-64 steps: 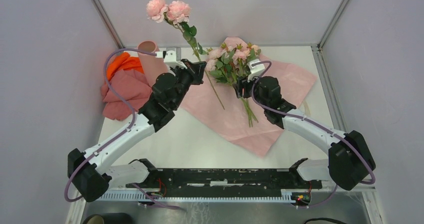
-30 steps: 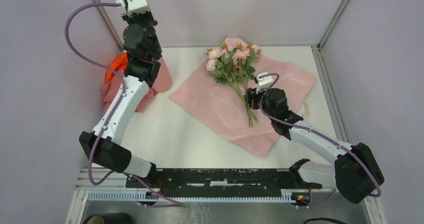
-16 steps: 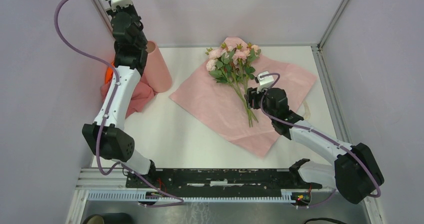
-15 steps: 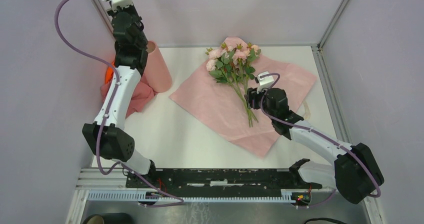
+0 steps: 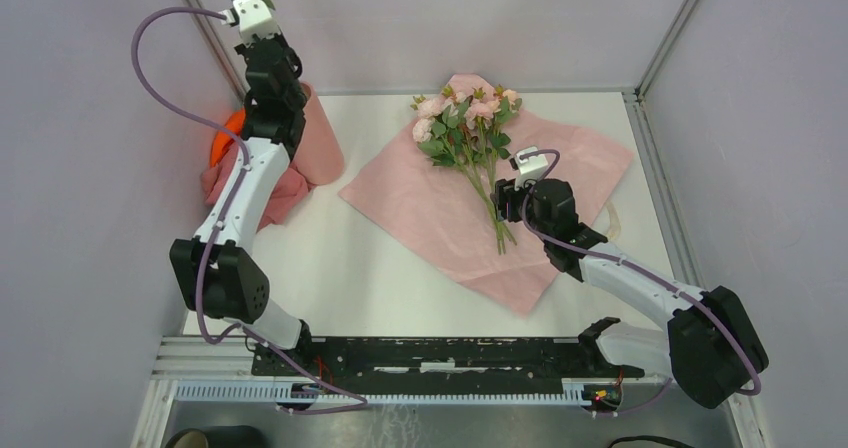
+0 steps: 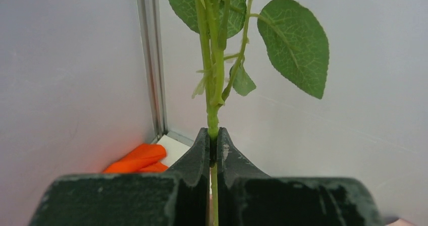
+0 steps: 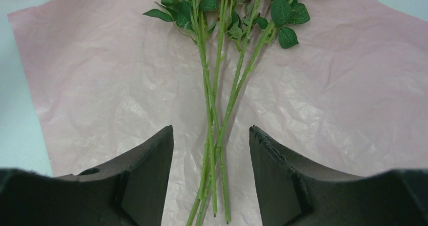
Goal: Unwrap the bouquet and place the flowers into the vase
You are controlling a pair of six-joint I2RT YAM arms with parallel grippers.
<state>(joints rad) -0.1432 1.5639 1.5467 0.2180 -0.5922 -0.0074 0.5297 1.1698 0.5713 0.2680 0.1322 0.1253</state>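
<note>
We are holding the left arm high over the far left corner of the white worktop. Its left claw is pressing together on a thin green artificial stem. The stem is standing upright between the black fingers, with broad dark green leaves spreading above them against the grey wall. Under that arm, the tall pale-pink matte cylinder vase is standing upright, partly covered by the wrist. We cannot tell whether the stem's lower end is reaching into it. Just left of the vase, a crumpled orange cloth and a salmon-pink cloth are lying in a heap against the left wall. Across the middle and right of the worktop, a wrinkled pink tissue sheet is lying spread flat. The remaining pale pink artificial roses are resting on it, blooms toward the far wall and long green stems crossing as they run toward us. We are keeping the right claw spread wide and low over the sheet, with one dark finger on either side of those crossing stems near their cut ends. It is gripping nothing, and we cannot tell whether its tips are touching the paper.
</note>
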